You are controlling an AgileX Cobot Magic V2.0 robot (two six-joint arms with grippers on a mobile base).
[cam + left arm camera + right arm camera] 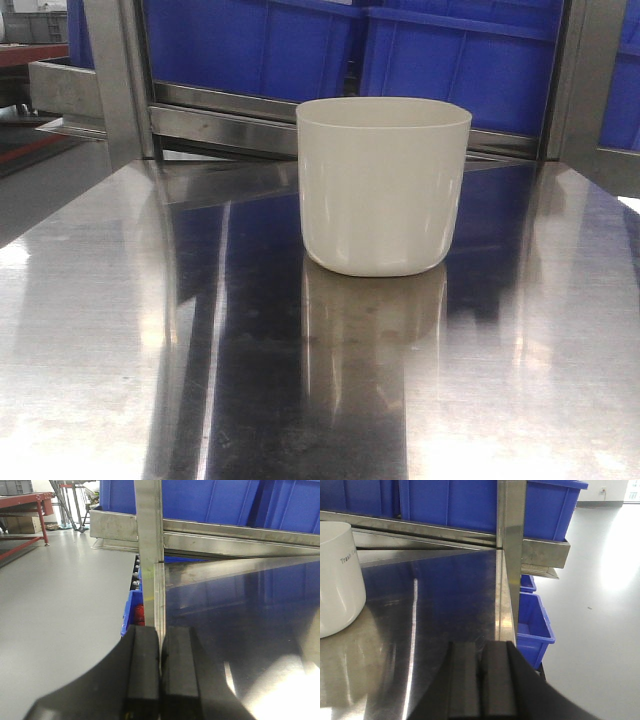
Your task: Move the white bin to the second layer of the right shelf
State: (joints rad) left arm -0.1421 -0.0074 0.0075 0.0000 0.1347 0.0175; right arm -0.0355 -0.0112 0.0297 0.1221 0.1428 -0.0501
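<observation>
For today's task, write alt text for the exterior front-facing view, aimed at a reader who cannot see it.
A glossy white bin stands upright and alone on a mirror-like steel tabletop, which reflects it. Behind it, blue crates sit above a flat steel rail. No robot arm is in this view.

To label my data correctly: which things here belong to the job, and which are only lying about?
Job: white bin, left gripper, right gripper.
Lying about: blue crates, steel tabletop, red workbench.
</observation>
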